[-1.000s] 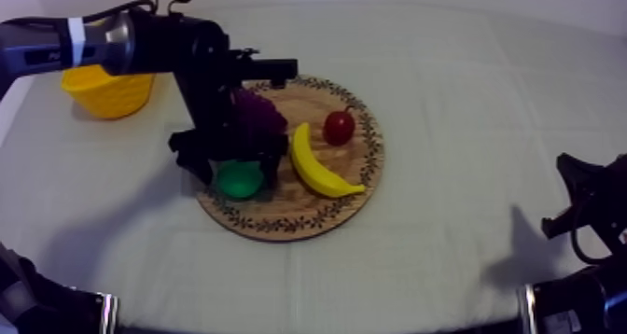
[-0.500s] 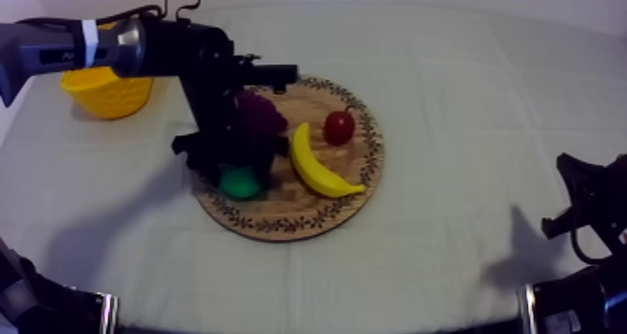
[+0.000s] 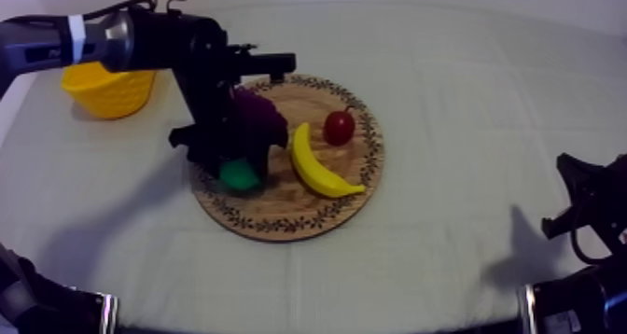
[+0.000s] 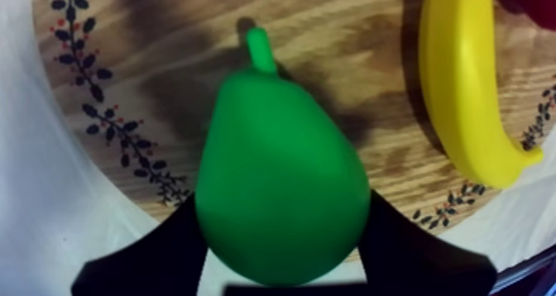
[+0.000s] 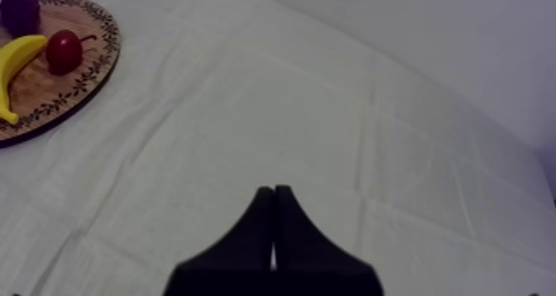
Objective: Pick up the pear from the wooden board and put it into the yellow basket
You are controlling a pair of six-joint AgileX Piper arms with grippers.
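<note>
1. The left gripper (image 4: 281, 262) is clamped on the pear (image 4: 277, 192). Its black fingers (image 4: 153, 258) press one on each side of the fruit's wide end, and the stalk points away from the gripper.
2. The pear is at the left edge of the board (image 3: 294, 212). Its wide end stays within the board's edge. Whether it rests on the wood or hangs just above it cannot be told.
3. The grapes (image 3: 257, 114) sit just behind the pear, toward the board's far left edge, partly under the left arm.
4. The banana (image 3: 317, 162) lies across the middle of the board, near the pear but apart from it. The small red fruit (image 3: 339, 127) stands by the far right rim, just beside the banana.
5. The basket (image 3: 107, 90) stands at the far left corner of the table (image 3: 466, 95), near the board but clear of it.
6. The right gripper (image 5: 273, 202) is by the table's near right edge, well apart from the board. Its fingers lie together in a narrow wedge with nothing between them.
</note>
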